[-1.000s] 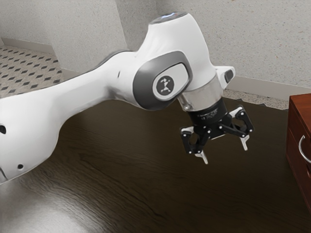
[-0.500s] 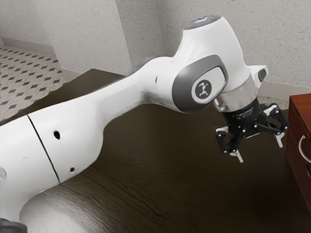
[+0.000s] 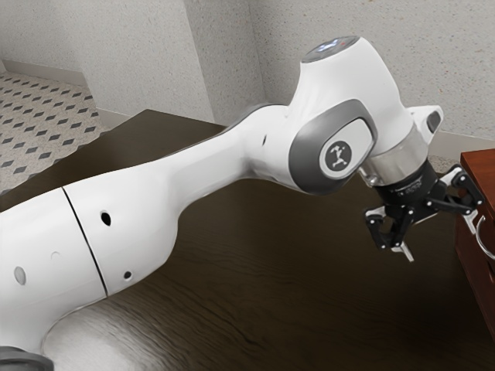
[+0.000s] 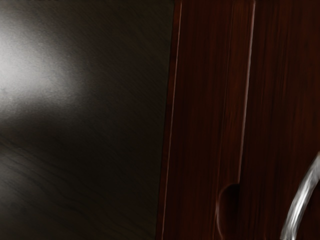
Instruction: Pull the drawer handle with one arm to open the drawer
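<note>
One dark wood-grain surface (image 3: 255, 301) w/ glare; speckled walls (image 3: 131, 46), diamond-tiled floor (image 3: 39, 108) beyond. Gripper (image 3: 437, 224) open, spread wide, near reddish drawer unit's (image 3: 466, 255) metal handle (image 3: 481, 236).

Arm (image 3: 193, 193) outstretched, pincer (image 3: 438, 232) spread wide (tilted).

The reddish-brown wooden drawer cabinet (image 3: 472, 270) sits at three o'clock in the exterior view. The frame edge slices it, so its width stays unseen. Its curved silver metal handle (image 3: 479, 236) is cut off there too. In the wrist view the handle (image 4: 300, 207) also runs off the edge. Whether the black two-finger gripper (image 3: 438, 232) touches the cabinet front cannot be told.
</note>
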Controlling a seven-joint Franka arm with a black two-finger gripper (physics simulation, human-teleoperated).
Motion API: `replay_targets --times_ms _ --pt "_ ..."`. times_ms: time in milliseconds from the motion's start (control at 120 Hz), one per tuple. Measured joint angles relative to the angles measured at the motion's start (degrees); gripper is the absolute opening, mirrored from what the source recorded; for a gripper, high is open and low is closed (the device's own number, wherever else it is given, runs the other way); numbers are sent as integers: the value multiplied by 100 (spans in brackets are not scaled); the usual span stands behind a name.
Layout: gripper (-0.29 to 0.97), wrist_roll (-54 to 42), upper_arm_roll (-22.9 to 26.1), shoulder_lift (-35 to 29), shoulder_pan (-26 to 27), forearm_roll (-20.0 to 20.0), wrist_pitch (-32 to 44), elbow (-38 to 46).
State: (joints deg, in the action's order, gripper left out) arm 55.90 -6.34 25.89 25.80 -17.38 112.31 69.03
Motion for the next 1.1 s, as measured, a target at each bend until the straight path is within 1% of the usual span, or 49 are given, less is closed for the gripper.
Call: replay_targets --times_ms 350,1100 --pt "68 -91 89 14 -4 -2 256 7" --pt "68 -491 133 183 23 -3 278 23"
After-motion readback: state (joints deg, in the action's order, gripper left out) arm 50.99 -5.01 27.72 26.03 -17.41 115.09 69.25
